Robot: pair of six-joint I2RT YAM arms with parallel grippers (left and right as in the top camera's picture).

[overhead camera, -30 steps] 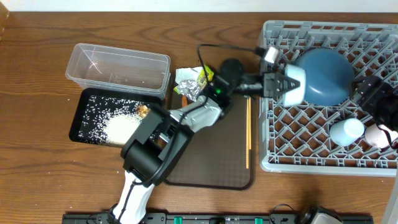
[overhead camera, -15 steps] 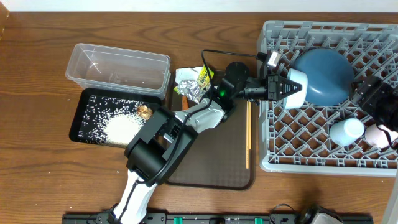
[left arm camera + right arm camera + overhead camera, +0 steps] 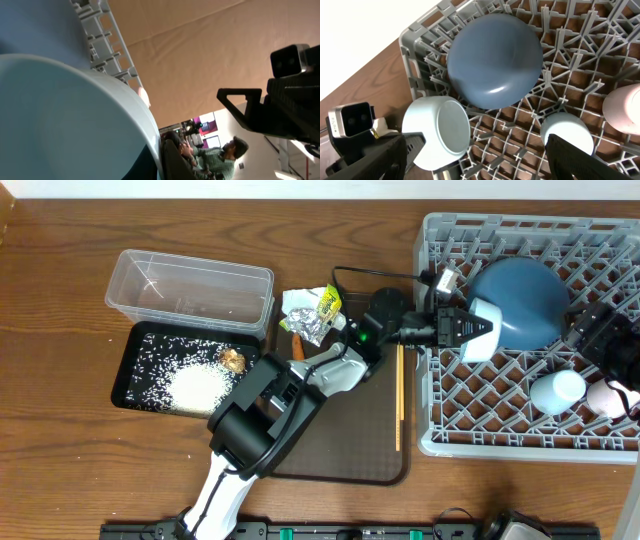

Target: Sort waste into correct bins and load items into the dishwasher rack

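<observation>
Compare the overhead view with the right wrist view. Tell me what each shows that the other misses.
Only overhead: the clear tub, the black tray holding rice, the crumpled wrappers, the chopsticks, the brown serving tray.
Only right wrist: the white bowl with its round underside seen face-on.
Both: the rack, the blue plate, the white bowl held by the left gripper, the light-blue cup and the pink cup.

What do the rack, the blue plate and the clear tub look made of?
The rack: moulded light-grey plastic, matt, going by its thin lattice ribs and pegs. The dark-blue plate: probably glazed ceramic or melamine; its smooth surface shows a soft highlight. The clear tub: thin transparent plastic, glossy; the wood of the table shows through.
</observation>
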